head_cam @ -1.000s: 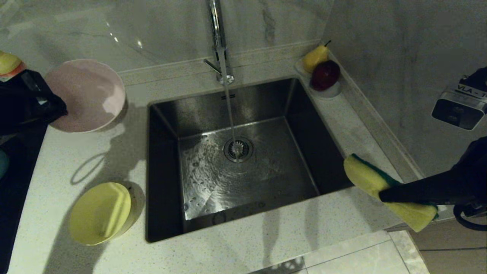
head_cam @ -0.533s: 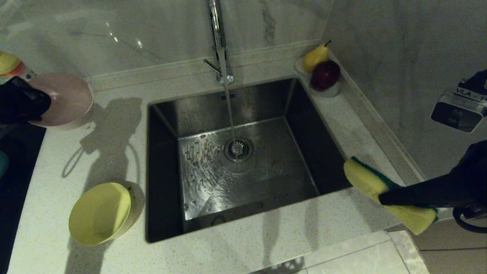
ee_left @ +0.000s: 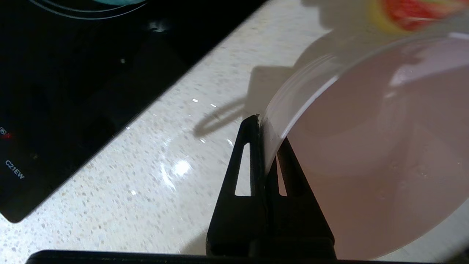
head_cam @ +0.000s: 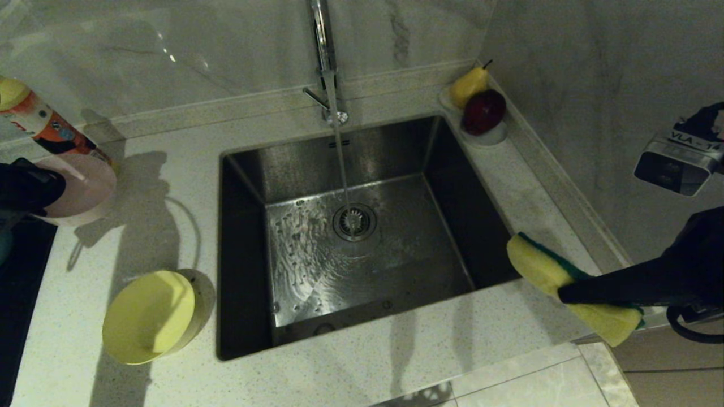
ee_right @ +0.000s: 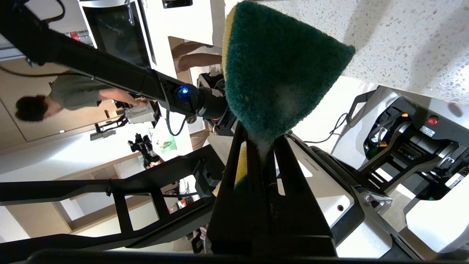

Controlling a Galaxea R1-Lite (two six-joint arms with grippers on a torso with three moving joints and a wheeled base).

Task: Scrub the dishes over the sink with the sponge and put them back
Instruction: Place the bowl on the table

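- Nearest us, at the counter's front right corner, our right gripper (head_cam: 565, 293) is clamped on the small rectangular sponge (head_cam: 543, 265), yellow foam up and dark green scouring face (ee_right: 278, 73) turned away, held above the counter edge just right of the sink and not yet over it.
- On the speckled white counter (head_cam: 396, 350) at front left, the small round yellow plastic bowl (head_cam: 150, 315) sits upright, near the sink's left rim and apart from both grippers.
- In the middle, the large square stainless steel sink (head_cam: 362, 237) takes a thin stream from the tall chrome faucet (head_cam: 323, 62), water landing on the round drain strainer (head_cam: 354, 221); no dish is in the basin.
- At far left, our left gripper (ee_left: 262, 124) pinches the rim of the pale pink round plastic bowl (head_cam: 79, 192), its jaws closed on the thin wall, the bowl low over the counter beside the black cooktop (ee_left: 73, 73) and well away from the sink.
- Behind it stands an orange-labelled bottle with a yellow cap (head_cam: 39, 121); a sliver of teal at the cooktop may be the blue bowl, though we cannot be sure.
- At the far right corner, a small white dish (head_cam: 491, 135) holds a yellow pear and a dark red fruit.
- We judge the pink bowl is being put back; the yellow and blue bowls appear left to do.
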